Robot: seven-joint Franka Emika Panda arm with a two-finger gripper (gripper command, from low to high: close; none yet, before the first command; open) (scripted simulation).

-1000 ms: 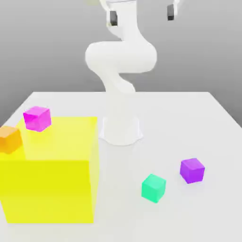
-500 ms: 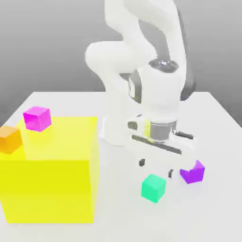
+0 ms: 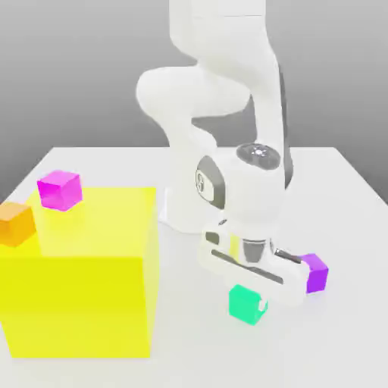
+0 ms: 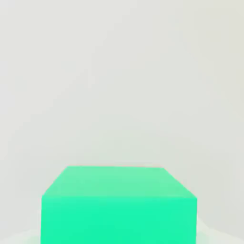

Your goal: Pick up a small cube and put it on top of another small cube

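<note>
Gripper [image 3: 248, 297]: lowered straight onto the green cube, pointing down at the table; its fingers are drawn in against the cube's sides — closed on it.
Green cube [image 3: 246, 305]: sits on the table in front of the arm's base, toward the exterior view's right, with the hand's crossbar just above it; in the hand view [image 4: 119, 205] it fills the near foreground, its top face and one side face showing.
Purple cube [image 3: 316, 273]: on the table just beside the gripper, to the exterior view's right of the green cube and a little farther back; its near-left part is covered by the end of the hand.
Arm [image 3: 227, 98]: white, rises from its base at the middle of the table, loops up out of the picture and comes back down to the wrist above the green cube.
Yellow block [image 3: 79, 292]: large, translucent, on the exterior view's left of the table — well apart from the gripper.
Magenta cube [image 3: 59, 189]: at the yellow block's far left corner.
Orange cube [image 3: 15, 223]: at the block's left edge, nearer than the magenta cube.
Table [image 3: 333, 341]: white, flat.
</note>
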